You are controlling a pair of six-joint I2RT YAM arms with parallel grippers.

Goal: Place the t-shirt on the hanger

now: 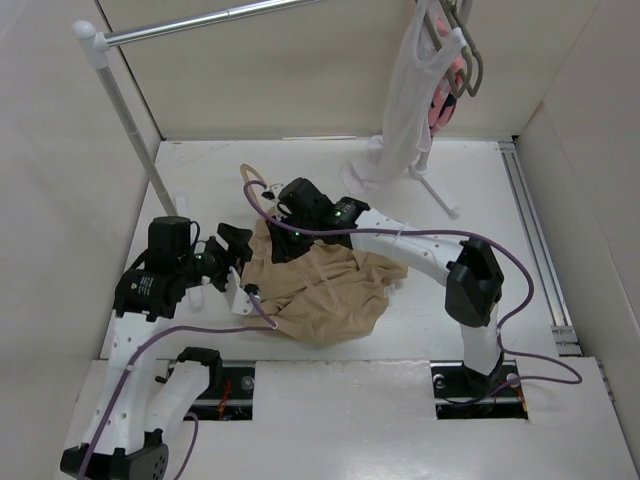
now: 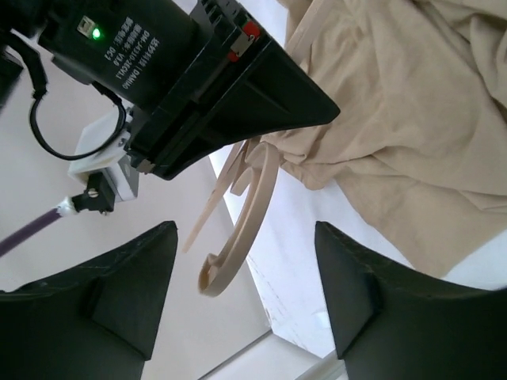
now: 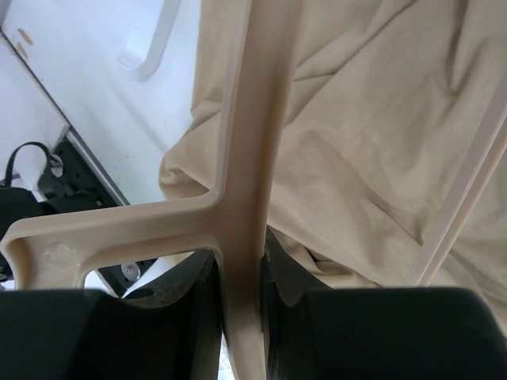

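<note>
The right pincer (image 3: pixel 242 317) is closed on the hanger (image 3: pixel 247 142), both fingers pressed flat against the pale bar just below where a cross-piece branches off (its wrist view shows no gap on either side). The hanger sits at the far-left fringe of the t-shirt (image 1: pixel 325 290). Its curved hook points toward the far-left corner of the worktop (image 1: pixel 480 180), clear of the cloth. Whether any of its arm lies inside the shirt cannot be told.

The t-shirt is a crumpled tan heap around the middle of the worktop, a little nearer the near edge than the far one.

The left pincer (image 2: pixel 245 237) stands wide open and holds nothing, just beside the heap's left side. In its own view the hook appears in the gap between its fingers (image 2: pixel 127 293), though how far beyond them is unclear.

By the far edge, toward the right, a white sleeveless top (image 1: pixel 405 100) hangs from a rack rail (image 1: pixel 200 22).
</note>
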